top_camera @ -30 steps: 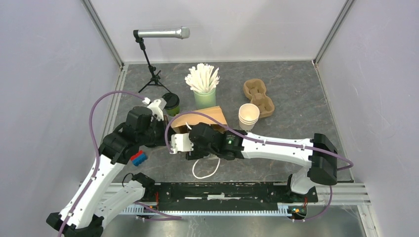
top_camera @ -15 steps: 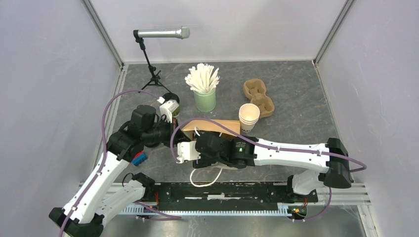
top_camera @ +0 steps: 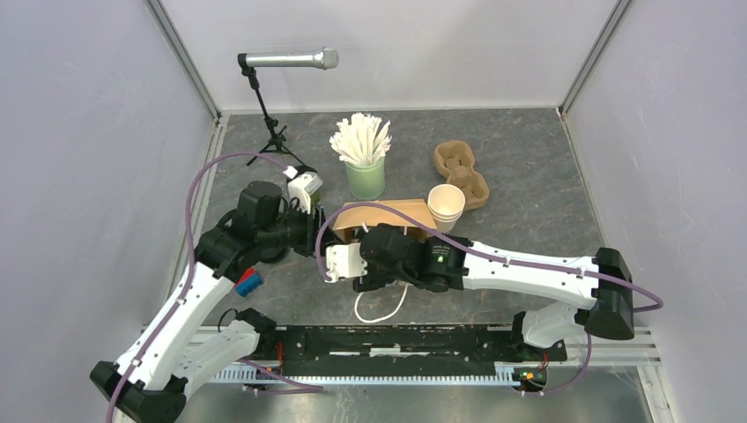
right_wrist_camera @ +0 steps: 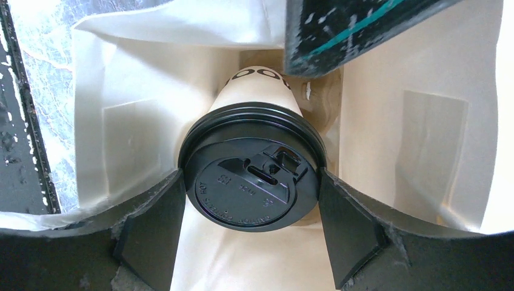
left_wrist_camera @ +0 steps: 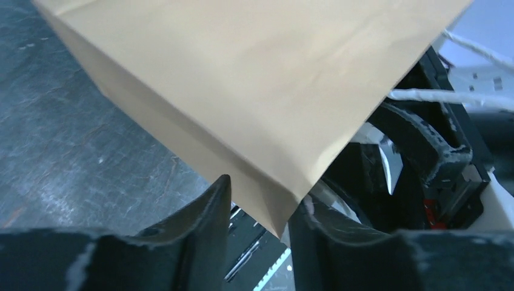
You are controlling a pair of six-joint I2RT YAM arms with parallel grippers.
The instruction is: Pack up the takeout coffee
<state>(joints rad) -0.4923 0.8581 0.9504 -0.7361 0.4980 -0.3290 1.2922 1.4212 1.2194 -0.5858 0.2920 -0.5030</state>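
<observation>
The left pincer [left_wrist_camera: 262,194] stands parted round a corner of the paper bag [top_camera: 388,211]; the olive-green cup [top_camera: 315,183] (half hidden by that pincer) sits on the desk [top_camera: 528,176] at the bag's ten o'clock, unpacked. The right pincer [right_wrist_camera: 250,185] grips the white cup [right_wrist_camera: 251,176] inside the bag: mostly open, I judge.

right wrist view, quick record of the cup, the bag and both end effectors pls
cup: white paper cup with round black plastic lid, inside the bag, lid facing the camera
bag: brown paper bag with white cord handles, mouth open
right end effector: reaching into the bag, closed on the cup at the lid's rim
left end effector: fingers apart, a corner of the bag between them
task status: one cup in the bag, not yet released
</observation>
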